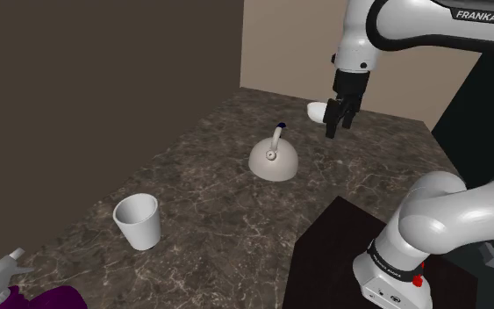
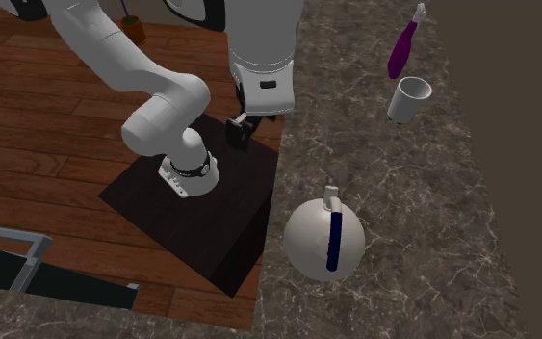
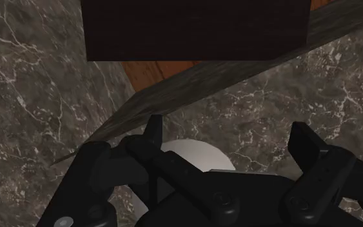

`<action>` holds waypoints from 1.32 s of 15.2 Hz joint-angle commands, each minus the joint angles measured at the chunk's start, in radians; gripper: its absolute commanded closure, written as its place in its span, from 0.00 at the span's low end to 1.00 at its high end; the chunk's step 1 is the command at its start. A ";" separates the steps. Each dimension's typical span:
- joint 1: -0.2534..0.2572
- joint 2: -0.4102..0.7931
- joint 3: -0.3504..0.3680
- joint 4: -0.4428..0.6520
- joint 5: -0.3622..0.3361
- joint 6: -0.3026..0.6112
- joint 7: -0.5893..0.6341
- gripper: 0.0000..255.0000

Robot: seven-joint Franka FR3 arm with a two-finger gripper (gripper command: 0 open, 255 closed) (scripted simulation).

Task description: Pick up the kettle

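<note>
The kettle (image 1: 274,158), a white dome with a dark arched handle (image 2: 333,241), is seen standing upright on the dark marbled counter (image 1: 210,219), near its middle. The gripper (image 1: 338,123) is held in the air at about 2 o'clock from the kettle in the shoulder view, well apart from it. In the wrist view its fingers (image 3: 153,132) are spread wide and nothing is clasped between them. A white cup (image 1: 137,221) stands at 8 o'clock from the kettle, well clear of it. The approach is judged to be the step in hand. It would best be done by carrying the gripper over the dome's top and turning it so that the fingers straddle the handle across its narrow width. The gripper should then be lowered until the handle sits deep between the fingers, and closed firmly. The lift is best made straight up, since a kettle hung by its handle is likely to swing.
</note>
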 commanded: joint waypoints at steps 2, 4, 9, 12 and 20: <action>-0.016 0.033 0.020 0.007 0.025 0.021 0.067 0.00; -0.050 0.101 0.057 0.025 0.071 0.064 0.197 0.00; -0.132 0.279 0.131 0.086 0.159 0.175 0.508 0.00; -0.177 0.385 0.160 0.129 0.194 0.242 0.687 0.00; -0.248 0.570 0.184 0.184 0.235 0.388 0.987 0.00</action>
